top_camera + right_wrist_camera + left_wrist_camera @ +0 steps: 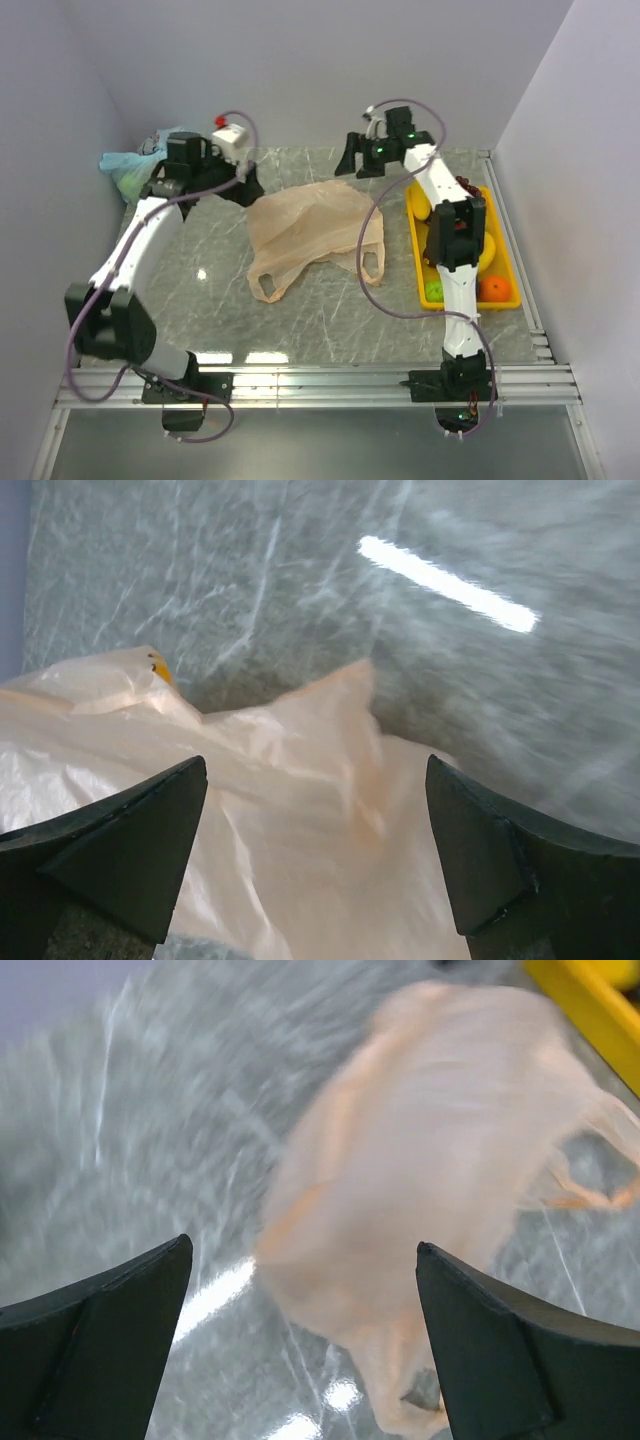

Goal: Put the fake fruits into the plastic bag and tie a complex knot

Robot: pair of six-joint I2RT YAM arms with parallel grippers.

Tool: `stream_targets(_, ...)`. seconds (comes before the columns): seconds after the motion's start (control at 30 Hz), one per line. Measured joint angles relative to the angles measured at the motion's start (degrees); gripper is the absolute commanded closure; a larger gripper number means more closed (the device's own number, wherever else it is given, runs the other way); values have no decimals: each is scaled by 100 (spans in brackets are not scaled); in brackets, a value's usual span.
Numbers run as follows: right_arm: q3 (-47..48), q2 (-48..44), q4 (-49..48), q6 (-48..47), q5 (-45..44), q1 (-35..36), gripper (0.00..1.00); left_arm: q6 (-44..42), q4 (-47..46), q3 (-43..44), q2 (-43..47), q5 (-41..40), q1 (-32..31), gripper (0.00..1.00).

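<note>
Items on the rig, as I read them from my station:

1. plastic bag [310, 232]: thin and peach-orange. It lies limp and crumpled at the middle of the grey marbled surface [200, 300]. Its two loop handles lie apart, toward the near edge.

2. fake fruits [487, 252]: these sit in a yellow tray [500, 303] on the right side of the surface, beside the bag and not touching it. I can pick out an orange [495, 288] and a green apple [434, 291] at the near end, and a dark cluster [466, 186] at the far end. The right arm hides part of the tray.

3. left fingers [245, 188]: they hang at the bag's far left corner, spread wide with nothing between them. My left wrist view is blurred but shows the bag below and ahead. They do not touch the film.

4. right fingers [355, 160]: they hang over the bag's far right edge, spread wide and holding nothing. The wrist view shows peach film directly beneath them.

5. blue-green bag [125, 170]: this one is bunched in the far left corner, behind the left arm.
</note>
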State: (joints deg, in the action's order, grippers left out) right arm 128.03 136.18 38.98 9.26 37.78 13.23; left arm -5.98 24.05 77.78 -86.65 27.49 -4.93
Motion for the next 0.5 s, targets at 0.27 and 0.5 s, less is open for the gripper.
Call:
stream_targets(0.27, -2371, -2426, 271, -372, 42, -1187, 3, -1456, 363, -415, 1528, 59, -1340, 1)
stream_targets(0.5, -4527, -3851, 664, -861, 391, -909, 3, -2140, 763, -422, 494, -109, -2470, 1)
